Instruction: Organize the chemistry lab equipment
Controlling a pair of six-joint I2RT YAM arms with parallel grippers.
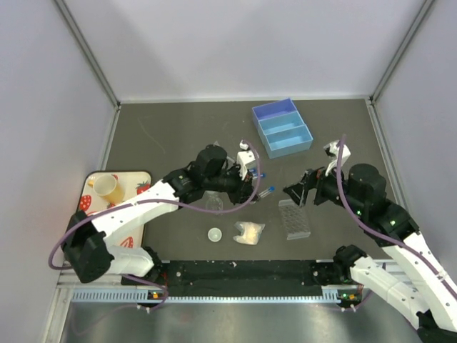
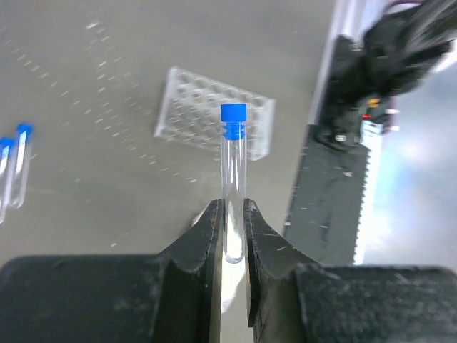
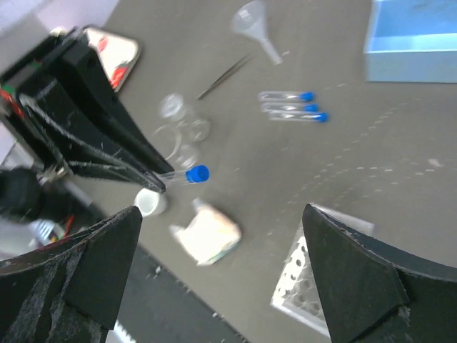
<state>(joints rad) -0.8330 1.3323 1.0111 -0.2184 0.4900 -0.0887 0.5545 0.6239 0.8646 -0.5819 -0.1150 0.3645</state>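
On the desk (image 1: 178,136), a white dish (image 1: 215,234) lies with the packet (image 1: 248,231) at its 3 o'clock. The left tool (image 2: 232,214) is clamped on a blue-capped tube (image 2: 233,161) by its clear base. The tube rack (image 1: 294,218) sits at the tube's 4 o'clock. The right tool (image 1: 295,193) hovers at the rack's 12 o'clock, jaws wide and holding nothing.

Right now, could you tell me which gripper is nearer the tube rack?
Right. The right gripper hangs open just beyond the tube rack; the left gripper, holding a blue-capped tube, is farther left.
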